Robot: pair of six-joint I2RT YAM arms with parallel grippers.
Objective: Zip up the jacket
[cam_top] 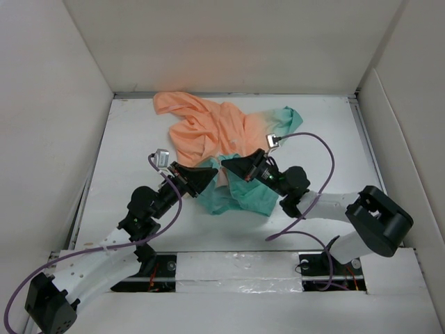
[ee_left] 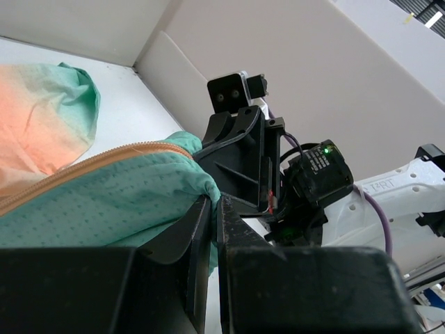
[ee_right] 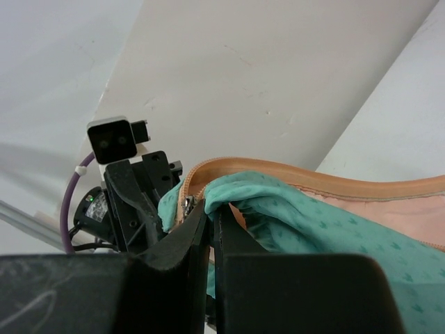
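Observation:
The jacket [cam_top: 221, 132] lies crumpled mid-table, peach-orange at the far side, teal at the near hem [cam_top: 243, 198]. My left gripper [cam_top: 211, 174] is shut on the teal hem cloth [ee_left: 104, 202], next to the orange zipper line [ee_left: 90, 161]. My right gripper [cam_top: 226, 165] faces it from the right, shut on teal hem cloth [ee_right: 292, 209] beside the orange zipper tape [ee_right: 292, 174]. A small metal zipper slider [ee_right: 188, 204] shows at the tip of my right gripper's left finger. The two grippers nearly touch tip to tip.
White walls enclose the table [cam_top: 139, 139] on the left, back and right. Purple cables [cam_top: 327, 156] loop over both arms. The left arm's wrist camera [ee_right: 115, 139] shows close ahead in the right wrist view, the right arm's [ee_left: 233, 89] in the left wrist view.

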